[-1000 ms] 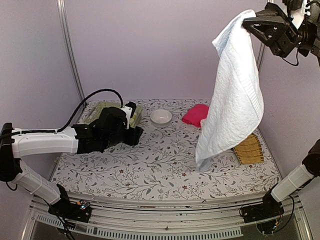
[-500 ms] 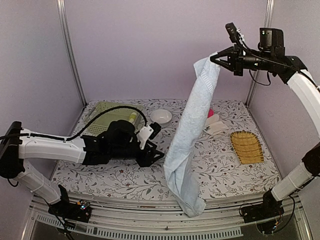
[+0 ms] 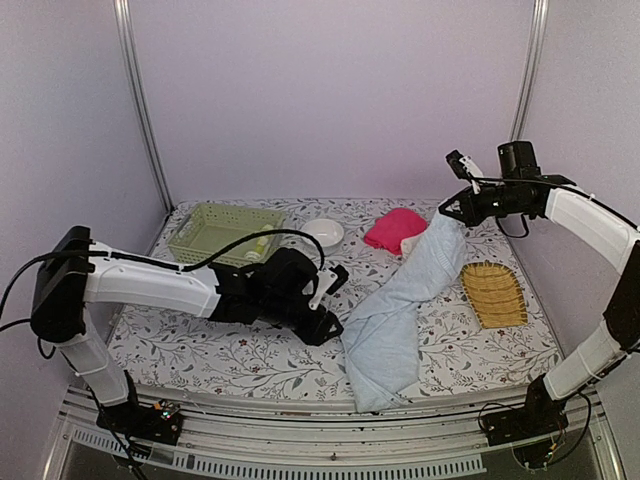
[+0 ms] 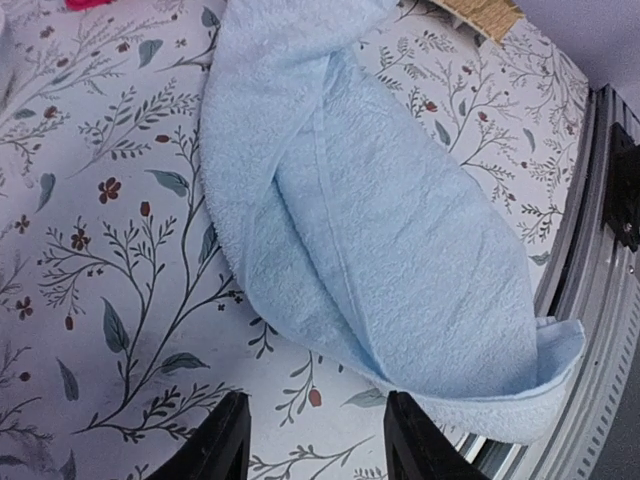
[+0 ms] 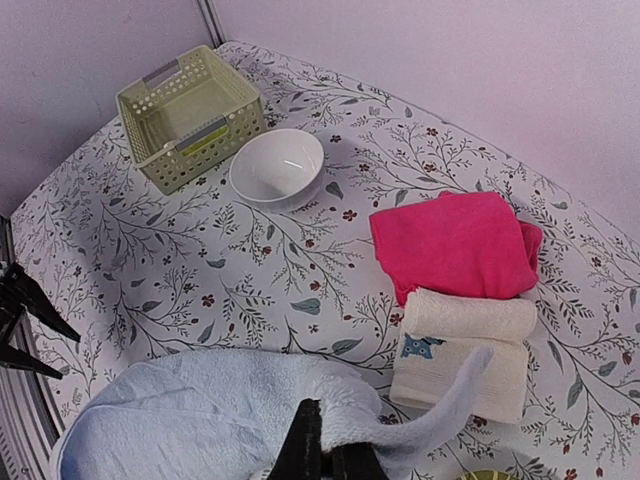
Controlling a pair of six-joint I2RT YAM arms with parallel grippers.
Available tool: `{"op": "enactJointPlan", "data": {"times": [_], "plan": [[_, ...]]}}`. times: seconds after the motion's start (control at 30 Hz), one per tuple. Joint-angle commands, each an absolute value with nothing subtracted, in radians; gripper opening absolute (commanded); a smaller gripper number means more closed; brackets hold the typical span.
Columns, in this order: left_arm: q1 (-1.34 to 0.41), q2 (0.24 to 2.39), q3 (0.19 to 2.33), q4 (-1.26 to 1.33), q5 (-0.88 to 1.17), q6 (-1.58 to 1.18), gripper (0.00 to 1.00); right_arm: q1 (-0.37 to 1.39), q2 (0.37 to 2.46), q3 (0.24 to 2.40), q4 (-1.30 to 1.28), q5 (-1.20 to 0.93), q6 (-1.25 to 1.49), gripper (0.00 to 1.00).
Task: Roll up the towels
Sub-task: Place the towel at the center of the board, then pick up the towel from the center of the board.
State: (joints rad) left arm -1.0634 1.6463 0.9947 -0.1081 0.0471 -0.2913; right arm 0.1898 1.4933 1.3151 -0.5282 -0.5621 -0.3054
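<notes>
1. Right hand (image 3: 446, 211): closed. The jaws pinch one edge of the pale blue towel (image 3: 392, 318) and hold that end raised above the right rear part of the bench (image 3: 200, 345). The right wrist view shows the dark fingers (image 5: 306, 450) clamped on the towel's hem.

2. Pale blue towel: it runs diagonally from the right hand down toward the front. The lower part lies on the bench in loose lengthwise folds, unrolled. One corner reaches the front edge of the bench.

3. Left hand (image 3: 335, 305): open. The jaws stand apart with nothing between them. It sits low over the bench, just beside the left side of the towel's lower fold, not touching it as far as the wrist view shows.

4. Other towels: the pink towel (image 5: 455, 245) lies folded at the rear of the bench. The cream-white towel (image 5: 468, 316) lies mostly flat, touching its near side.

5. Other items: a green basket (image 3: 225, 228) at the rear left, a white bowl (image 3: 322, 233) beside it, and a yellow woven tray (image 3: 495, 293) at the right, near the raised towel.
</notes>
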Motion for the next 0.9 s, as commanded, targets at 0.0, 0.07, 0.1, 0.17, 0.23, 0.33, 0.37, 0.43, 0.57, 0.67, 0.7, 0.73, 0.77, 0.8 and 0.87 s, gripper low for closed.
{"op": "enactJointPlan", "data": {"times": [0.0,0.07,0.1,0.17,0.23,0.33,0.37,0.43,0.57,0.67,0.7,0.73,0.77,0.8,0.87], "plan": [[-1.073,1.776,1.132,-0.292,0.022,-0.442,0.48,0.191,1.454,1.306,-0.463,-0.608,-0.291,0.05],[-1.066,1.823,1.166,-0.291,0.023,-0.479,0.48,0.192,1.457,1.308,-0.462,-0.615,-0.287,0.06],[-1.059,1.844,1.18,-0.288,0.036,-0.5,0.47,0.191,1.457,1.307,-0.463,-0.618,-0.286,0.06],[-1.041,1.881,1.194,-0.264,0.078,-0.528,0.46,0.192,1.455,1.308,-0.465,-0.621,-0.285,0.06],[-1.027,1.913,1.203,-0.244,0.12,-0.55,0.45,0.192,1.452,1.305,-0.464,-0.627,-0.284,0.06],[-1.012,1.954,1.233,-0.228,0.159,-0.556,0.42,0.192,1.447,1.299,-0.464,-0.63,-0.286,0.07],[-1.009,1.974,1.241,-0.226,0.168,-0.554,0.41,0.192,1.448,1.297,-0.464,-0.63,-0.287,0.07],[-0.998,2.016,1.249,-0.226,0.173,-0.558,0.37,0.192,1.447,1.296,-0.464,-0.63,-0.287,0.07],[-0.97,2.035,1.246,-0.208,0.177,-0.561,0.16,0.192,1.447,1.292,-0.461,-0.634,-0.286,0.07],[-0.953,2.032,1.252,-0.176,0.196,-0.541,0.0,0.192,1.452,1.293,-0.461,-0.631,-0.285,0.07],[-0.949,2.026,1.254,-0.163,0.202,-0.533,0.0,0.192,1.452,1.296,-0.461,-0.631,-0.284,0.07],[-0.944,2.017,1.255,-0.149,0.214,-0.524,0.0,0.192,1.455,1.299,-0.461,-0.633,-0.283,0.07],[-0.94,2.003,1.255,-0.14,0.221,-0.516,0.0,0.192,1.456,1.308,-0.462,-0.633,-0.281,0.07],[-0.936,1.988,1.259,-0.142,0.215,-0.503,0.0,0.192,1.457,1.317,-0.466,-0.634,-0.282,0.07],[-0.926,1.919,1.267,-0.173,0.166,-0.465,0.0,0.191,1.461,1.351,-0.48,-0.635,-0.281,0.07]]}}
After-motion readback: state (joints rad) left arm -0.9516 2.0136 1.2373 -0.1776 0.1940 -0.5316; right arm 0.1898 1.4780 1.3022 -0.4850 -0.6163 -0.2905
